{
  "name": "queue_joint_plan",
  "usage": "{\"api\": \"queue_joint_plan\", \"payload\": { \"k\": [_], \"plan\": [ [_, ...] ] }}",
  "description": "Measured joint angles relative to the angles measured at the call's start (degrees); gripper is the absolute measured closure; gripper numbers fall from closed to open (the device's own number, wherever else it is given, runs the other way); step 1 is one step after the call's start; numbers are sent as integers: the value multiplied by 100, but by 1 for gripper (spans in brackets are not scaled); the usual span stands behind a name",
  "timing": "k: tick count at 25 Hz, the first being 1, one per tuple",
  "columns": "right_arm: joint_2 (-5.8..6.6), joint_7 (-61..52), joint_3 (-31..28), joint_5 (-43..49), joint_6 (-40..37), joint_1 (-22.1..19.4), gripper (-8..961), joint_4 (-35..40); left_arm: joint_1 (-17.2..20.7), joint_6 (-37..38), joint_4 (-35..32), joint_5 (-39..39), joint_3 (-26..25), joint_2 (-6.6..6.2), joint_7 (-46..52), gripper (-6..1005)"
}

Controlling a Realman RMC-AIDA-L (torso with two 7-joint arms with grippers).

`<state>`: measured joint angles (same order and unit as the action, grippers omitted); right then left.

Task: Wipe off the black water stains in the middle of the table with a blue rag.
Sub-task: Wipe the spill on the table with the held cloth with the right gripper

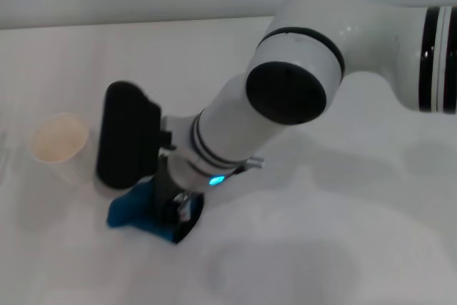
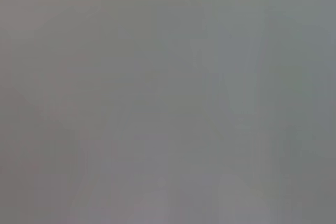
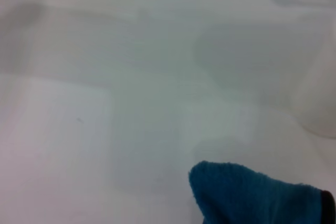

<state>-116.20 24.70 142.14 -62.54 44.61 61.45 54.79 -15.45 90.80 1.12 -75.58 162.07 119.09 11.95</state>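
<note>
The blue rag (image 1: pixel 132 213) lies bunched on the white table (image 1: pixel 321 248) at the front left. My right arm reaches across from the right, and its gripper (image 1: pixel 182 212) is down on the rag's right end, shut on it. The right wrist view shows a raised fold of the rag (image 3: pixel 247 195) with a black edge over bare table (image 3: pixel 105 129). The black water stains show in no view; the arm and rag hide the spot beneath them. My left gripper is out of view, and the left wrist view shows only plain grey.
A white paper cup (image 1: pixel 61 146) stands upright just left of the right gripper's black body (image 1: pixel 127 133), close to the rag. The table's far edge (image 1: pixel 143 23) runs along the back.
</note>
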Motion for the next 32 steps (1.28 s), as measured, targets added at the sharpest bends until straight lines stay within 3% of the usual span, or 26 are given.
{"api": "queue_joint_plan", "payload": {
  "k": [9, 17, 20, 25, 32],
  "plan": [
    [0, 21, -113, 156, -455, 332, 862, -1398, 42, -38, -17, -12, -20, 0, 0, 339],
    [1, -338, -864, 1226, -435, 380, 862, -1960, -12, -94, -16, -43, -43, -1, 0, 338],
    [-1, -405, -866, 1334, -366, 339, 862, -1876, -36, -126, -14, -44, -49, -9, 0, 337],
    [0, -433, -637, 1275, -181, 55, 861, -1056, -89, -182, -2, -50, -52, -12, 0, 337],
    [1, -244, -79, 447, 52, 62, 861, -303, -108, -218, -16, -53, -53, -9, 0, 338]
  ]
}}
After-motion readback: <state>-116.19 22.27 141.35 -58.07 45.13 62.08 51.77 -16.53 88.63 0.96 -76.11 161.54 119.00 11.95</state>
